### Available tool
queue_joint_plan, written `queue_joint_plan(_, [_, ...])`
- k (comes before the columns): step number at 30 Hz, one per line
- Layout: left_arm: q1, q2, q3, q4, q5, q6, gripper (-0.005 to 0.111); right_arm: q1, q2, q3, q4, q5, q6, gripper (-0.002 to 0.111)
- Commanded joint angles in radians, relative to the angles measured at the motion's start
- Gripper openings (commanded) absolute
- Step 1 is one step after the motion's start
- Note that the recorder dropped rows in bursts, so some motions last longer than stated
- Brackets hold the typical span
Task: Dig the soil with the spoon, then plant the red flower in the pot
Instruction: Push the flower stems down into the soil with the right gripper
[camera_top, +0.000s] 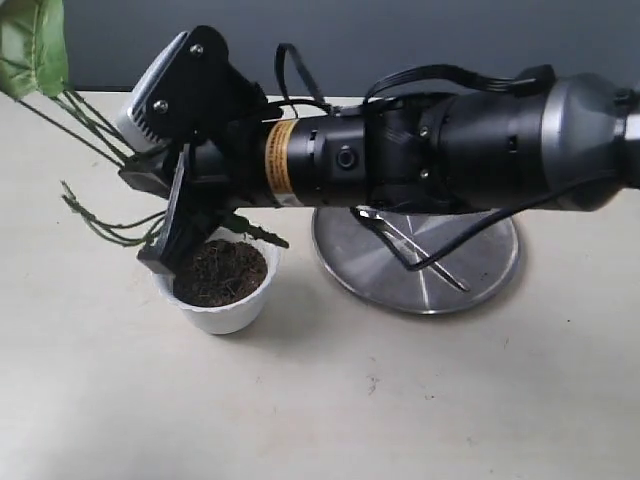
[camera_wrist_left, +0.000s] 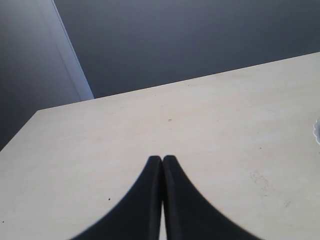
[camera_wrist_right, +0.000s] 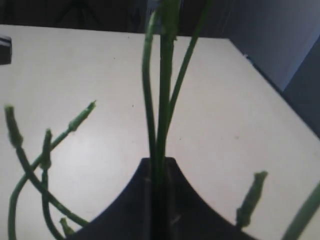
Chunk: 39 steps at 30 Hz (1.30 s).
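My right gripper (camera_top: 165, 255) reaches across to the left and hangs just over the white scalloped pot (camera_top: 235, 315), which is filled with dark brown soil (camera_top: 222, 272). It is shut on the thin green stems (camera_top: 100, 140) of the flower; in the right wrist view the stems (camera_wrist_right: 162, 100) rise from between the closed right gripper (camera_wrist_right: 159, 162). A green leaf (camera_top: 30, 45) shows at the top left; the red blooms are out of view. The silver spoon lies on the steel plate (camera_top: 480, 270). My left gripper (camera_wrist_left: 162, 159) is shut on nothing above the bare table.
The round steel plate sits right of the pot, partly hidden by my right arm (camera_top: 450, 140). Loose side stems (camera_top: 100, 225) trail left of the pot. The beige table (camera_top: 400, 400) stretches towards the front, with a dark wall behind it.
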Motion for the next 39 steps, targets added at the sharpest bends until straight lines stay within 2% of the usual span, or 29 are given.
queue_joint_plan(1, [-0.001, -0.004, 0.000, -0.003, 0.000, -0.003, 0.000, -0.012, -0.042, 0.087, 0.302, -0.254, -0.326, -0.001])
queue_joint_plan(3, [-0.001, -0.004, 0.000, -0.003, 0.000, -0.003, 0.000, -0.012, -0.040, 0.152, 0.502, -0.462, -0.448, -0.001])
queue_joint_plan(6, [-0.001, -0.004, 0.000, -0.003, 0.000, -0.003, 0.000, -0.007, -0.025, 0.238, 0.679, -0.620, -0.543, -0.001])
queue_joint_plan(10, [-0.001, -0.004, 0.000, -0.003, 0.000, -0.003, 0.000, -0.011, 0.026, 0.314, 0.792, -0.700, -0.533, -0.001])
queue_joint_plan(12, [-0.001, -0.004, 0.000, -0.003, 0.000, -0.001, 0.000, -0.017, 0.060, 0.337, 0.858, -0.824, -0.487, -0.001])
queue_joint_plan(16, [-0.001, -0.004, 0.000, -0.003, 0.000, -0.001, 0.000, -0.058, 0.117, 0.316, 0.717, -0.824, -0.301, -0.001])
queue_joint_plan(18, [-0.001, -0.004, 0.000, -0.003, 0.000, -0.001, 0.000, -0.066, 0.153, 0.297, 0.660, -0.824, -0.291, -0.001])
queue_joint_plan(24, [-0.001, -0.004, 0.000, -0.003, 0.000, -0.001, 0.000, -0.082, 0.239, 0.238, 0.690, -0.824, -0.229, -0.001])
queue_joint_plan(31, [-0.001, -0.004, 0.000, -0.003, 0.000, -0.001, 0.000, -0.105, 0.363, 0.098, 0.620, -0.824, -0.117, -0.001])
queue_joint_plan(39, [-0.001, -0.004, 0.000, -0.003, 0.000, -0.001, 0.000, -0.110, 0.411, 0.088, 0.593, -0.824, -0.103, -0.001])
